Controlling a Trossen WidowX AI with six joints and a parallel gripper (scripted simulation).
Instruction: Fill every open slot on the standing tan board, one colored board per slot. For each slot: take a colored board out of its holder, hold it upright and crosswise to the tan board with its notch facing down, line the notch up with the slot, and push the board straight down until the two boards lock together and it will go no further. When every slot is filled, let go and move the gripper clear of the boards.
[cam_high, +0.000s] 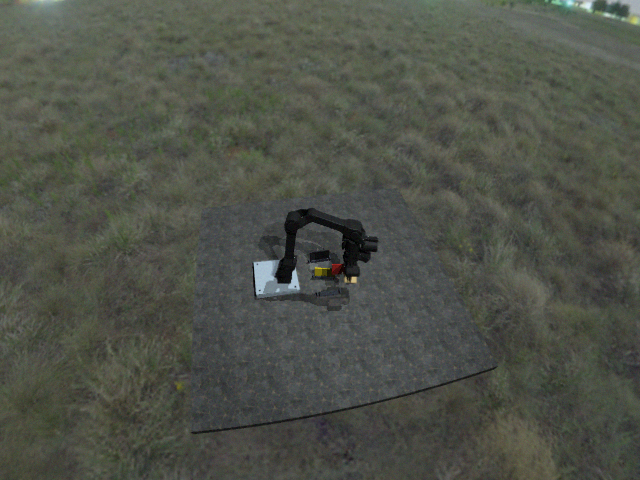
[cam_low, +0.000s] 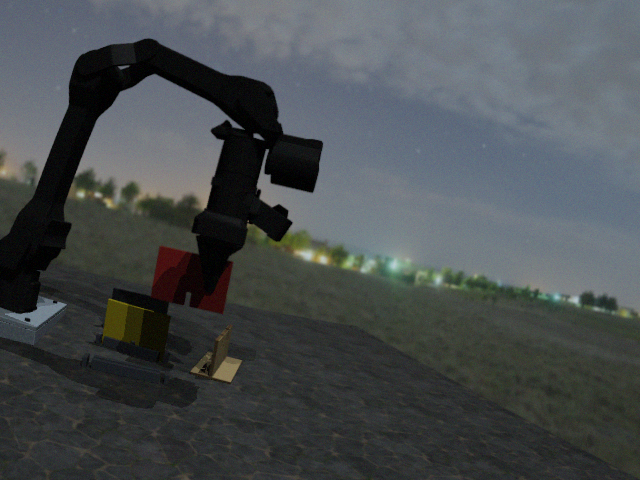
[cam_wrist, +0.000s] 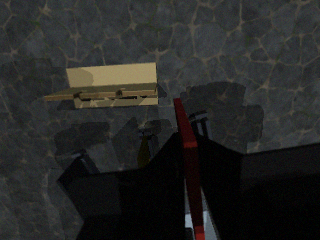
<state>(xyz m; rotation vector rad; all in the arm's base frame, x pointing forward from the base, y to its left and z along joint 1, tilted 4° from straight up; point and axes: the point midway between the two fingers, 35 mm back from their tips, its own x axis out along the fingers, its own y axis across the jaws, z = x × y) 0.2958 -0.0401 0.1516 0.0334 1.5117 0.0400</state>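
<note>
Bench: a dark stone-patterned bench (cam_high: 248, 361) (cam_low: 439, 439) (cam_wrist: 225, 30); from above, the group sits nearer its far edge than its long near edge.
Arm base: a pale base plate (cam_high: 262, 281) (cam_low: 20, 331), toward the left edge in the top view.
Nearest holder: the low dark holder (cam_high: 328, 293) (cam_low: 124, 367), on the near-edge side of the others, has no board in it.
Middle holder: another dark holder (cam_low: 136, 350) carries the yellow board (cam_high: 321, 271) (cam_low: 129, 322) (cam_wrist: 144, 154), standing upright.
Far holder: the black board (cam_high: 319, 255) (cam_low: 124, 295) stands on the far-edge side of the yellow one; its holder is mostly hidden from me.
Gripper: the gripper (cam_high: 350, 279) (cam_low: 209, 290) (cam_wrist: 183, 137) points down, pinched narrow on the red board (cam_high: 337, 268) (cam_low: 173, 271) (cam_wrist: 191, 160).
Red board: up in the air, upright, notch facing down; the fingers have it off-centre, with the longer part reaching back toward the base plate.
Tan board: the standing tan board (cam_high: 353, 280) (cam_low: 222, 345) (cam_wrist: 107, 91) rises from its flat tan foot, on the right-edge side of the holders.
Lineup: red and tan are apart, the red hanging higher and roughly crosswise; seen from the wrist, it's past one end of the tan board.
Slots: no coloured board sits in the tan one.
</note>
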